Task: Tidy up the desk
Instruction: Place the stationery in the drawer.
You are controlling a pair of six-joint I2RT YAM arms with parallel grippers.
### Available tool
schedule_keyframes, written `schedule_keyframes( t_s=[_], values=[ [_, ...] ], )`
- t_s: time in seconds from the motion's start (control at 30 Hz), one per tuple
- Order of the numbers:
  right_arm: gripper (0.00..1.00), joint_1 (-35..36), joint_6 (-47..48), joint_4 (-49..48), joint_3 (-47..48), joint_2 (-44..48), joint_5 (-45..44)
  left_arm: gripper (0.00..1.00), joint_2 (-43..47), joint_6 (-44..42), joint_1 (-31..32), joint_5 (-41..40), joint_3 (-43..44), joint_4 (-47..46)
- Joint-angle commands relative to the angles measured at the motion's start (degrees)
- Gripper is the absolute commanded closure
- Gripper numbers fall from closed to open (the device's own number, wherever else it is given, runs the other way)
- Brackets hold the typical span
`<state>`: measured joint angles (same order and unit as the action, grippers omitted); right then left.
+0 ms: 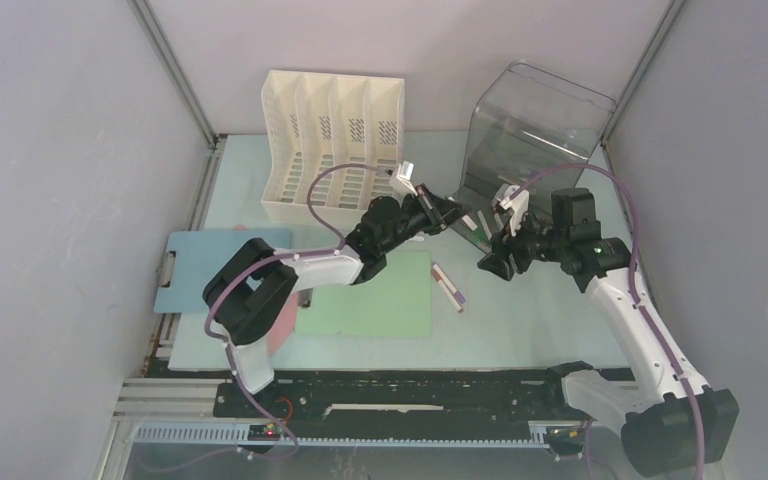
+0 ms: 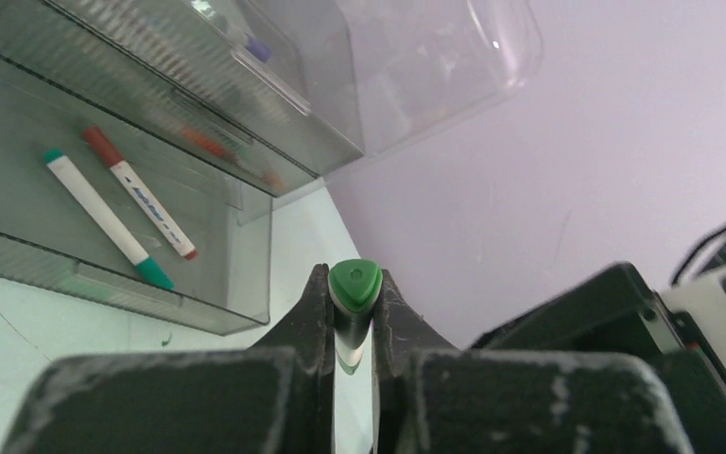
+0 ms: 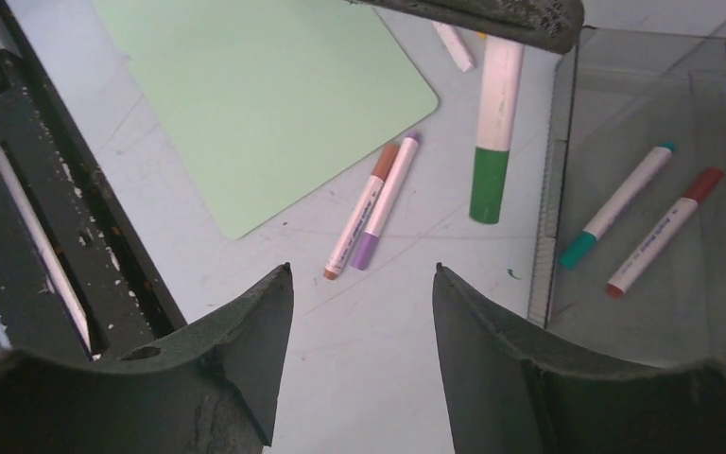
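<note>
Clear drawer tray (image 3: 709, 317) on desk (image 3: 388, 378) (pale mint top, under everything) — holds teal-capped marker (image 3: 619, 206) and red-capped marker (image 3: 666, 232), side by side. Left gripper (image 2: 354, 293) clamped on green-capped marker (image 3: 489, 180), just beside tray's rim. Right gripper (image 3: 361, 274) — jaws wide, nothing between. Brown marker (image 3: 359, 213), purple marker (image 3: 386, 203) touching on desk by green clipboard (image 3: 265, 95).

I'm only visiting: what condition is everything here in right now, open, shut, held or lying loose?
Left jaws: shut on the green marker.
Right jaws: open, empty.
Clear drawer: open, with the teal marker and red marker lying inside.
Brown marker and purple marker: loose on the desk, side by side.
Green clipboard: flat on the desk.
File rack: upright.
</note>
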<state>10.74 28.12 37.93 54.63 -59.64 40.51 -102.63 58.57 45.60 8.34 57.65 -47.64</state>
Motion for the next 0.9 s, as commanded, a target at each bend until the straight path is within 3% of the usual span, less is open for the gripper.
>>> schedule_keyframes(
  t_s=[0.0, 0.5, 0.53, 0.73, 0.87],
  values=[
    [0.36, -1.2, 0.3, -0.8, 0.9, 1.9, -2.3, 1.00, -2.9, 1.0, -0.3, -4.7, 6.9, 5.5],
    [0.36, -2.6, 0.1, -1.0, 0.9, 3.8, -2.9, 0.99, -19.6, 15.1, -0.1, -15.9, 32.4, 31.6],
    [0.36, -2.7, 0.1, -1.0, 0.9, 3.9, -2.9, 0.95, -20.8, 15.7, 0.0, -16.2, 34.0, 33.1],
    [0.36, -3.3, 0.3, -0.9, 0.9, 4.4, -2.7, 0.48, -24.9, 16.2, 0.3, -16.0, 39.3, 36.5],
    [0.35, -3.4, 0.5, -0.7, 0.9, 4.3, -2.3, 0.31, -23.8, 13.4, 0.4, -15.7, 40.5, 37.5]
  ],
)
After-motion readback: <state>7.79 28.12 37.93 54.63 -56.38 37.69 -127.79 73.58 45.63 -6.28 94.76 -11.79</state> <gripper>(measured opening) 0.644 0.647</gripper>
